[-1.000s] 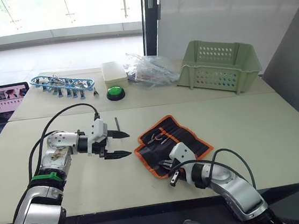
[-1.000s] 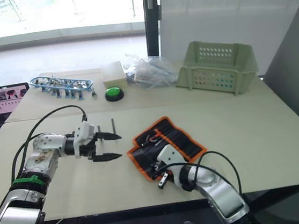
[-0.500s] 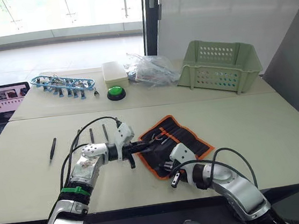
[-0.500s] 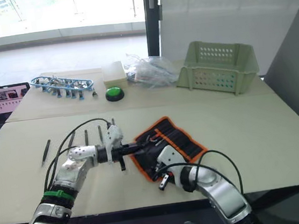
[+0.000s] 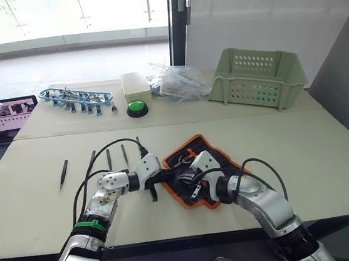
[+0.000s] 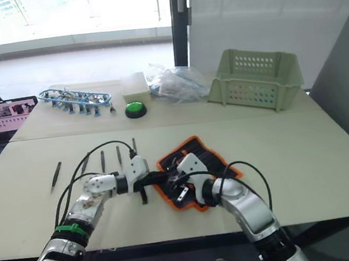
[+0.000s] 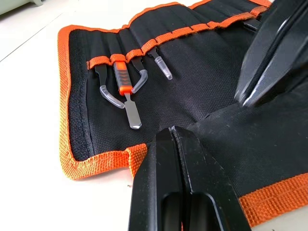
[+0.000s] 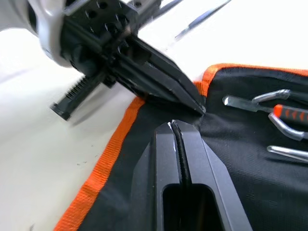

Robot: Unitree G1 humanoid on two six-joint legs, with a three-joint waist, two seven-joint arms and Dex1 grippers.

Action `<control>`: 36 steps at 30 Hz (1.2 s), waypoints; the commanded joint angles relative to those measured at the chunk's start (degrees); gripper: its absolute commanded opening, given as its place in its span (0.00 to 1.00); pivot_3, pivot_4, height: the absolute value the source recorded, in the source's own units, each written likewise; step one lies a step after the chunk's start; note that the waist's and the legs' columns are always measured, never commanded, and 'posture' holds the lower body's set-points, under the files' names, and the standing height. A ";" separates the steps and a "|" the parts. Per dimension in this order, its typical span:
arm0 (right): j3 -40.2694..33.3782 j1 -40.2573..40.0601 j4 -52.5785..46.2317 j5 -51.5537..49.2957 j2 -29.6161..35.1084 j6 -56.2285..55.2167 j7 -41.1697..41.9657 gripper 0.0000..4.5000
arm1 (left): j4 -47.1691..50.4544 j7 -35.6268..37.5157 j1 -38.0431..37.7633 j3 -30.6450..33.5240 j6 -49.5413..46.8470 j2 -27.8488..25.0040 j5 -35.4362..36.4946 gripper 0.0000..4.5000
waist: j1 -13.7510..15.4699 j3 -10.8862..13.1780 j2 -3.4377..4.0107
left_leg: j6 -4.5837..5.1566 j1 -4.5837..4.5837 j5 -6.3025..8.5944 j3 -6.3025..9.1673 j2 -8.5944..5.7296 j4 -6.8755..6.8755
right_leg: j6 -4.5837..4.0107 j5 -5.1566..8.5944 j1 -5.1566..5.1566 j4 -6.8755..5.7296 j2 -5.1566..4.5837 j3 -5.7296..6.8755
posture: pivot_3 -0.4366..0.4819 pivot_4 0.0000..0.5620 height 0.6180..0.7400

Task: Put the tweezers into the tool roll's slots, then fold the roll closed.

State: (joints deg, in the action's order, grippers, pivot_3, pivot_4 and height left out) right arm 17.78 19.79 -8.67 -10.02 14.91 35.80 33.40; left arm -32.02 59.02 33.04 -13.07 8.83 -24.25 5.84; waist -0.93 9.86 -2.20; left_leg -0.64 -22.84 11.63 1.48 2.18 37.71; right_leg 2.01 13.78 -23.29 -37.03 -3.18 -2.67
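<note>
— What's in the roll (image 5: pixel 219 163)?
— An orange-handled tool (image 7: pixel 126 91) and some clear-capped picks, just beyond the left gripper (image 7: pixel 172 131), which pinches a fold of the roll; right gripper (image 8: pixel 174 126) is empty above it, tips nearly touching.
— The tweezers (image 5: pixel 108 158)?
— On the table (image 5: pixel 327 144), behind the left arm. Basket (image 5: pixel 257 77) and green button (image 5: pixel 136 108) far back.
</note>
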 commanded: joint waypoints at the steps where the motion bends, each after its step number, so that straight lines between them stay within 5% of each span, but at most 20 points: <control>1: 0.36 1.82 4.24 2.36 -0.87 -0.70 -2.36 0.00 | -2.81 -0.62 -1.43 -1.17 -0.96 -0.58 -3.27 0.00 | -0.01 -0.01 0.01 | 0.00 -0.01 0.00 0.00 -0.01 0.00 | 0.00 0.00 -0.01 0.00 0.00 0.00 | 0.48 0.27 0.87; 5: 0.65 0.52 4.84 2.72 -0.01 1.03 -2.68 0.00 | -2.82 -0.85 -1.39 -1.02 -0.53 -0.67 -3.39 0.00 | -0.06 -0.05 0.06 | 0.00 0.11 0.00 0.00 0.01 0.00 | 0.01 -0.01 0.07 -0.01 0.00 0.00 | 0.48 0.27 0.87; 21: -1.36 -17.73 -20.60 -3.58 9.66 13.28 -1.82 0.00 | -5.49 -1.34 -0.85 -1.18 3.08 -0.83 -4.62 0.00 | 0.11 -0.54 0.50 | -0.02 0.05 0.02 0.00 -0.03 -0.09 | -0.28 0.28 0.11 0.26 -0.11 0.04 | 0.48 0.27 0.87; 28: -3.27 -17.77 -21.47 -4.57 8.10 7.18 -2.39 0.00 | -6.49 -1.63 -0.52 -0.37 5.00 -0.72 -4.07 0.00 | 0.11 -0.54 0.48 | -0.03 0.04 0.02 -0.01 -0.04 -0.11 | -0.28 0.28 0.11 0.33 -0.15 0.06 | 0.48 0.27 0.87; 33: -16.09 -17.76 -21.81 -11.43 7.01 -1.24 0.63 0.00 | 8.63 6.02 -5.04 8.24 -3.14 -2.55 11.98 0.00 | -0.53 -0.39 0.53 | -0.02 -0.32 0.01 -0.07 -0.01 -0.11 | -0.17 0.21 -0.26 0.32 -0.16 0.04 | 0.48 0.27 0.87; 36: -21.39 -18.68 -21.67 -14.21 9.23 -3.11 3.01 0.00 | 18.51 4.46 -9.17 14.58 -12.39 -6.61 18.46 0.00 | -0.30 -0.31 0.50 | 0.00 -0.99 0.00 -0.02 -0.03 -0.12 | 0.14 -0.04 -0.97 0.22 -0.12 0.03 | 0.48 0.27 0.87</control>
State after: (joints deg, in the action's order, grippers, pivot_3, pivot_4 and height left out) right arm -0.34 1.60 -28.80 -21.54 23.28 34.92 34.59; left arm -20.79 64.25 24.47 -3.58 1.26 -28.33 19.26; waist -1.23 9.55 -1.70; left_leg -0.64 -23.91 11.63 1.50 2.16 37.55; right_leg 2.14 13.74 -24.33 -36.80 -3.27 -2.65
